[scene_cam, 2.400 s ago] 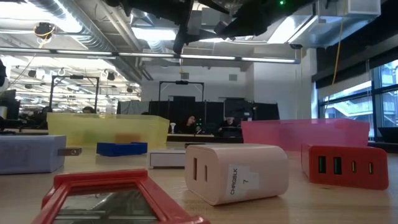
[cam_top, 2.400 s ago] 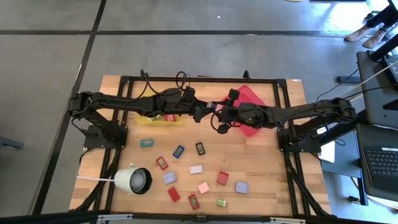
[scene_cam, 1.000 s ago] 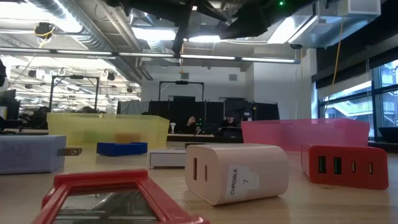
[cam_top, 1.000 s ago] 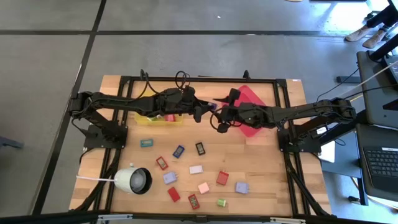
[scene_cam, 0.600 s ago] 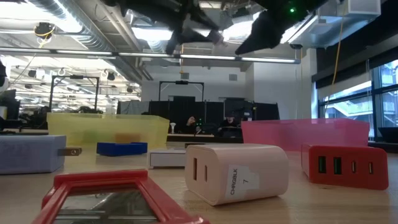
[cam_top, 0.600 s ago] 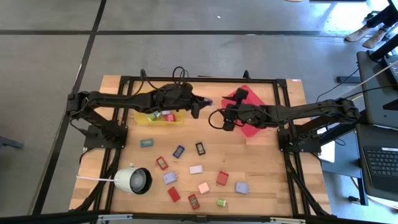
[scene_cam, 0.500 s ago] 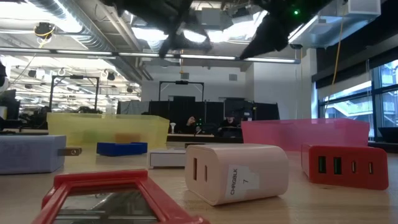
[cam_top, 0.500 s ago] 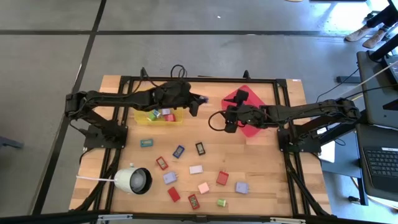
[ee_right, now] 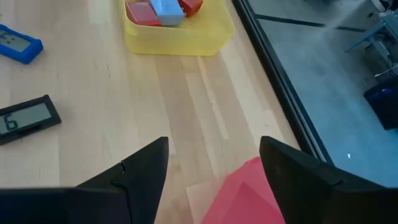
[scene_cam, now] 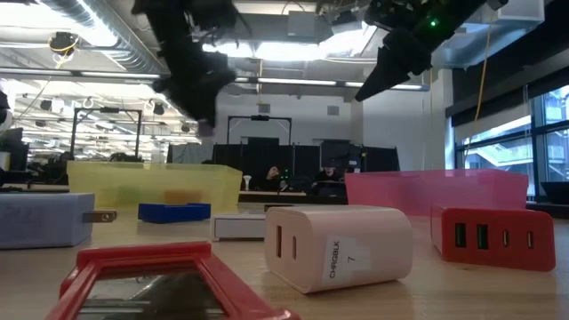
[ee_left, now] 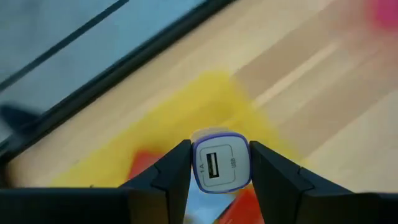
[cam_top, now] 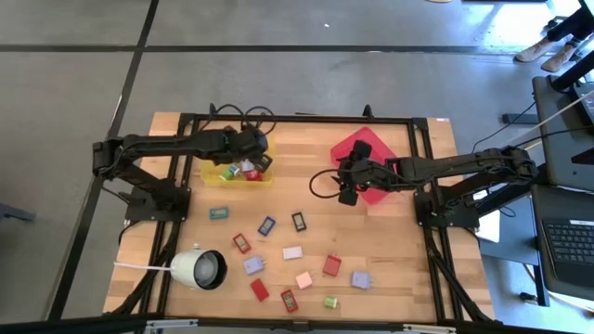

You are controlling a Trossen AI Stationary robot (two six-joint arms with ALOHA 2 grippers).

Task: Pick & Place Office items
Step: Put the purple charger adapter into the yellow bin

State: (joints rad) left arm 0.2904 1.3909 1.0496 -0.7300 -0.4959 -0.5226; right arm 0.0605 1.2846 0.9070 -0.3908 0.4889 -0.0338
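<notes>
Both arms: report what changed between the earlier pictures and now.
The grippers, which met over mid-table, have parted. The left gripper swung back over the yellow tray, shut on a lilac USB charger. The right gripper drew back to the red tray's edge, open and empty. The loose items and the white lamp stayed put.

A light wooden tabletop (cam_top: 390,241) inside a black metal frame (cam_top: 297,119) stands on a grey floor (cam_top: 83,83) crossed by dark lines. On it, a yellow tray (cam_top: 215,178) sits toward 11 o'clock, a red tray (cam_top: 369,144) toward 1 o'clock, and a white round lamp-like object (cam_top: 199,268) with a dark opening lies on its side toward 8 o'clock. A desk with a laptop (cam_top: 568,243) stands off the tabletop at 3 o'clock.
</notes>
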